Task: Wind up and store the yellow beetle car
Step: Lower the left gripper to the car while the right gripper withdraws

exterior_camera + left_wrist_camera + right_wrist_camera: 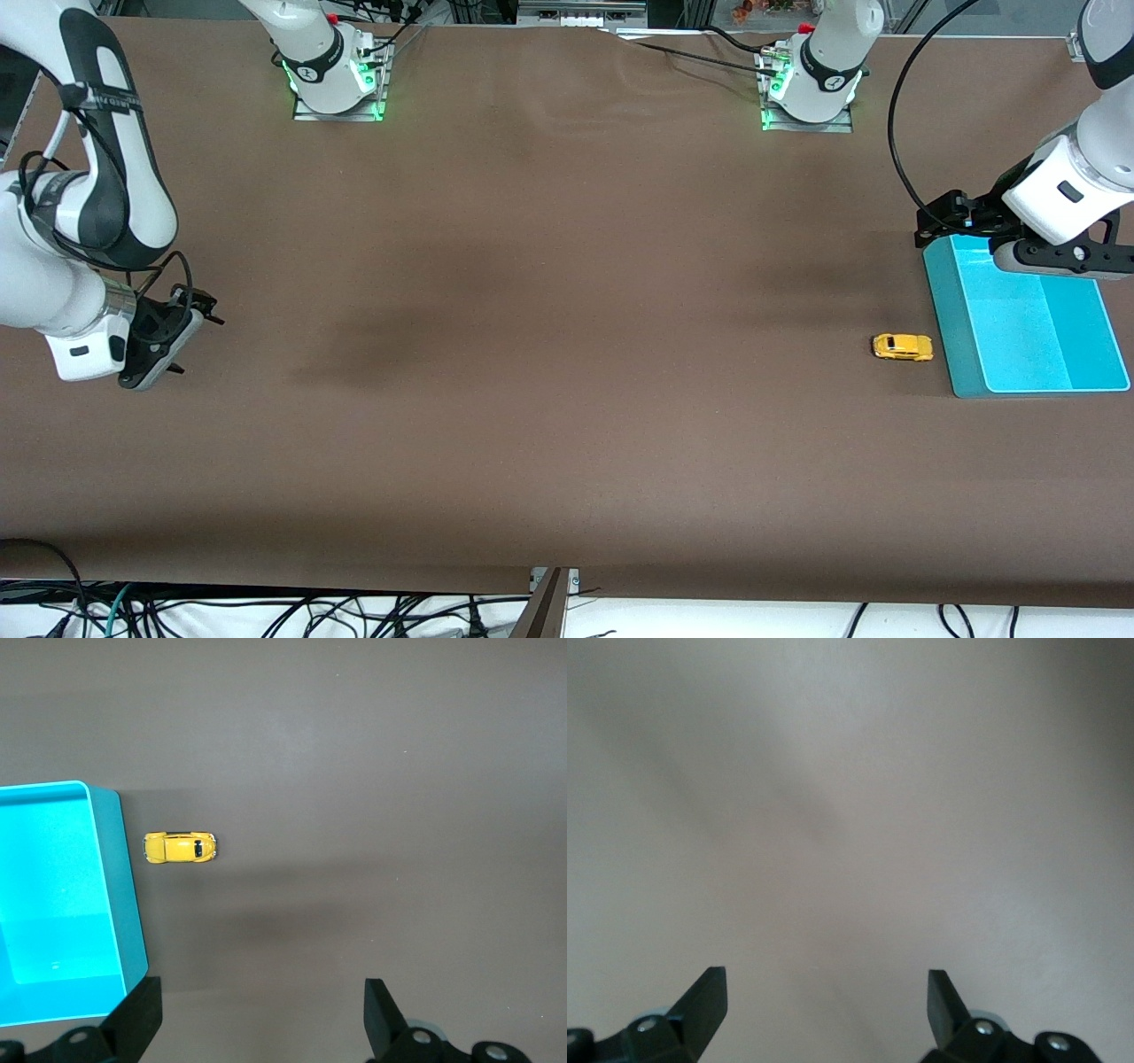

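Observation:
The yellow beetle car (902, 346) lies on the brown table right beside the teal tray (944, 312), on the side toward the right arm's end. The left wrist view also shows the car (181, 847) close to the tray's wall (125, 890). My left gripper (1061, 264) hangs open and empty over the tray's edge farthest from the front camera; its jaws stand wide apart (262, 1019). My right gripper (156, 358) moves open and empty above the table at the right arm's end; its wrist view (827, 1010) shows only bare table.
The tray has nothing in it. The brown table (549, 354) stretches between the two arms. The arm bases (337, 80) stand along the edge farthest from the front camera. Cables lie below the table's near edge.

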Robot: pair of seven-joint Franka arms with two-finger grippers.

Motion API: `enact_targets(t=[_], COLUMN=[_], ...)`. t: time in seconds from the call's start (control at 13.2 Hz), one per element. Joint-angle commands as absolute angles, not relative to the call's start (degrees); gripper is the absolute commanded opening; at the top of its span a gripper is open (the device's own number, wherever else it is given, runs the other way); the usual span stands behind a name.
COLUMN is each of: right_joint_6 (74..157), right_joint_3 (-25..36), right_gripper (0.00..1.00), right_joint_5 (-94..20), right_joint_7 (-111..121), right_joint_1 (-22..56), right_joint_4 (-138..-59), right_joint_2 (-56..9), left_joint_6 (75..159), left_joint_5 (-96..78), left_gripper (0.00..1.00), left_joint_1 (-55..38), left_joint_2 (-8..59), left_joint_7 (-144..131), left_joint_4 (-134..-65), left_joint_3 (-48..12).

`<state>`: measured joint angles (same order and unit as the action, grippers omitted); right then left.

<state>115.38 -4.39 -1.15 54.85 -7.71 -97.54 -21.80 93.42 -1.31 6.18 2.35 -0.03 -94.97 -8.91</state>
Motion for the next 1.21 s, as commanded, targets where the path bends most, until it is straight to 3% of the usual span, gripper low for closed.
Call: enact_targets(t=[0.0,0.38,0.76,1.14], right_joint_6=[104.5,95.4,85.8,85.3], right_joint_3=[-7.4,-7.6,-7.1,-5.8], right_gripper=[1.0,1.0,1.0,1.0], right_joint_5=[-1.0,-0.6,0.9,5.0], right_joint_7=[36.2,6.1,5.5,5.7], right_joint_1=[-7.0,-1.2,-1.3,-1.7], right_joint_4=[-91.0,-87.2,-78.3,-74.3], right_joint_2=[-22.1,-18.1,-17.0,-15.4], left_joint_6=[92.4,92.7,97.4,106.7], left_joint_5=[-1.2,-0.6,-0.3,8.6], left_gripper=[1.0,1.0,1.0,1.0], left_joint_1=[8.0,11.4,15.6,16.0], left_joint_2=[4.6,10.9,20.1,27.1], left_joint_7=[-0.2,11.1,39.0,68.2], left_joint_4=[-93.4,-94.0,-94.6,-96.8], left_joint_3=[-9.2,-9.1,-9.1,-9.1])
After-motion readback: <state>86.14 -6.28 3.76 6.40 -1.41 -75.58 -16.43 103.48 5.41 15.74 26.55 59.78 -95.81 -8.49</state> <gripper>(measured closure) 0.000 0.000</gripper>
